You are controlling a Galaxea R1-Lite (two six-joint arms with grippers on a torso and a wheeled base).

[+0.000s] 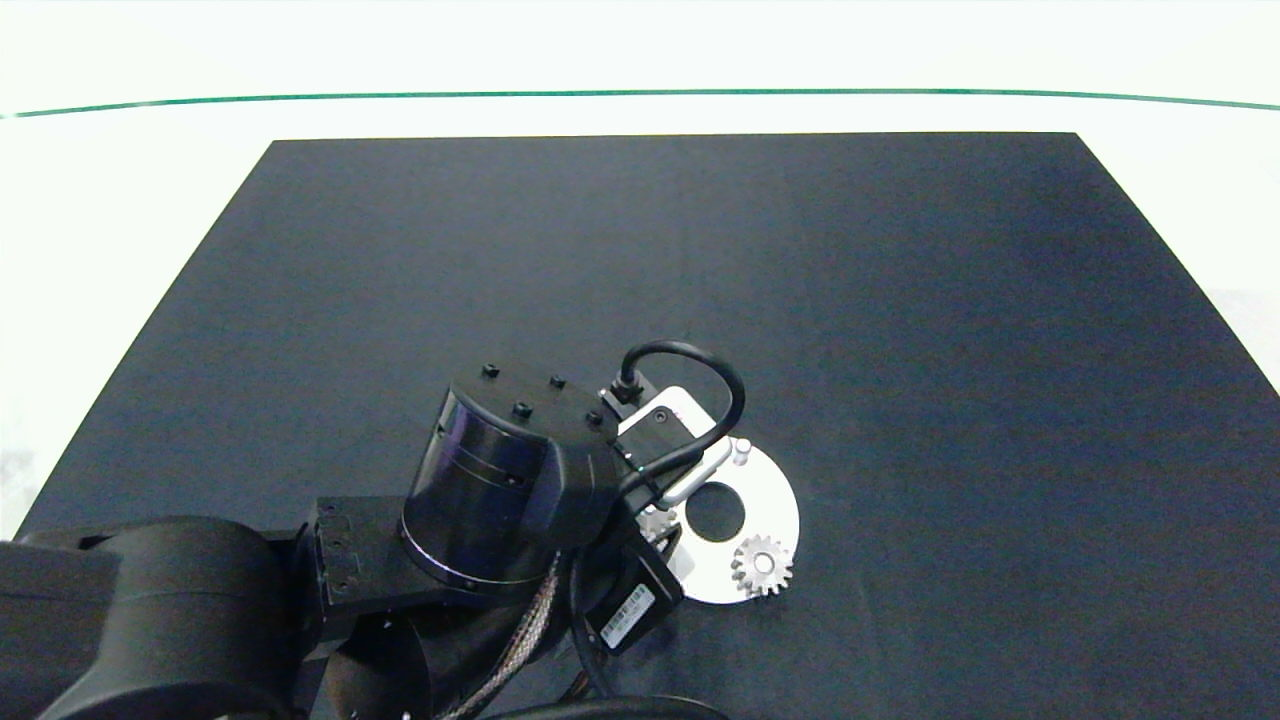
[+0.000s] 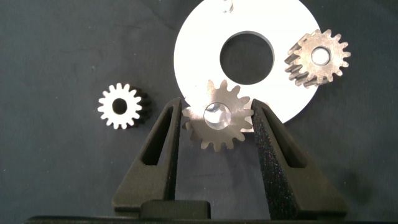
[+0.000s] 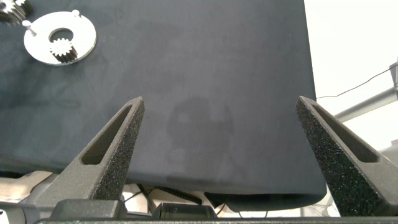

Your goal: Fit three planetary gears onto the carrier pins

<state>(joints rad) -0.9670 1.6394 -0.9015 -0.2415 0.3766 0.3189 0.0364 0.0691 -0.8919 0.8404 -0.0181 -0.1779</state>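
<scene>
The white disc (image 2: 199, 43) lies on the black mat, also seen as the disc (image 1: 775, 500) in the head view. One planetary gear (image 2: 317, 57) sits on a carrier pin at its rim, the same gear (image 1: 762, 566). My left gripper (image 2: 217, 106) is shut on a second gear (image 2: 217, 116), held at the disc's edge with a shiny pin end showing in its centre hole. A third gear (image 2: 121, 106) lies loose on the mat beside the disc. One bare pin (image 1: 741, 450) stands on the disc's far side. My right gripper (image 3: 221, 102) is open and holds nothing, far from the disc (image 3: 59, 38).
The black mat (image 1: 900, 300) covers most of the white table (image 1: 100, 250). My left arm's wrist (image 1: 510, 480) and its cable (image 1: 700, 400) hang over the disc's left half and hide that side in the head view. The right arm does not show in the head view.
</scene>
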